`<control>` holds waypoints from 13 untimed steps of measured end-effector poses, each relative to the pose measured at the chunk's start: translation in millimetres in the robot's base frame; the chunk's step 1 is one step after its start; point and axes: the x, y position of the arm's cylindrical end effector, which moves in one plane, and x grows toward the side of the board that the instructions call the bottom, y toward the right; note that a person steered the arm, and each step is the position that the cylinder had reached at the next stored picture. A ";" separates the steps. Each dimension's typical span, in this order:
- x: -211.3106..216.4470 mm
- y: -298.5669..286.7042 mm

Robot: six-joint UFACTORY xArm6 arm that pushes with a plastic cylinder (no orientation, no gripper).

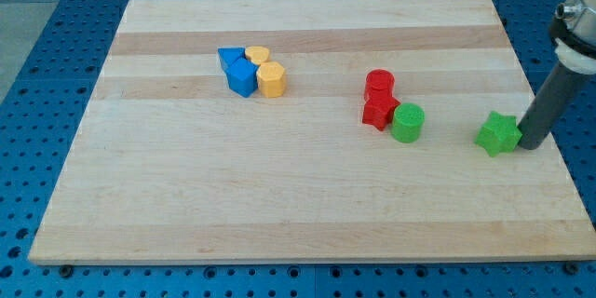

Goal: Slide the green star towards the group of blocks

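The green star [498, 134] lies near the board's right edge. My tip [530, 144] stands just to the star's right, touching it or nearly so. To the star's left is a group: a green cylinder [407, 123], a red star-like block [379, 111] and a red cylinder [379, 83], all touching. Further left is a second group: two blue blocks [238, 71], a yellow hexagonal block [271, 80] and a smaller yellow block [257, 55].
The wooden board [298, 205] lies on a blue perforated table [37, 74]. The board's right edge runs close behind my tip.
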 end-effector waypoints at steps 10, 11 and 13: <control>-84.8 -46.8; -99.7 -3.9; -107.3 -17.5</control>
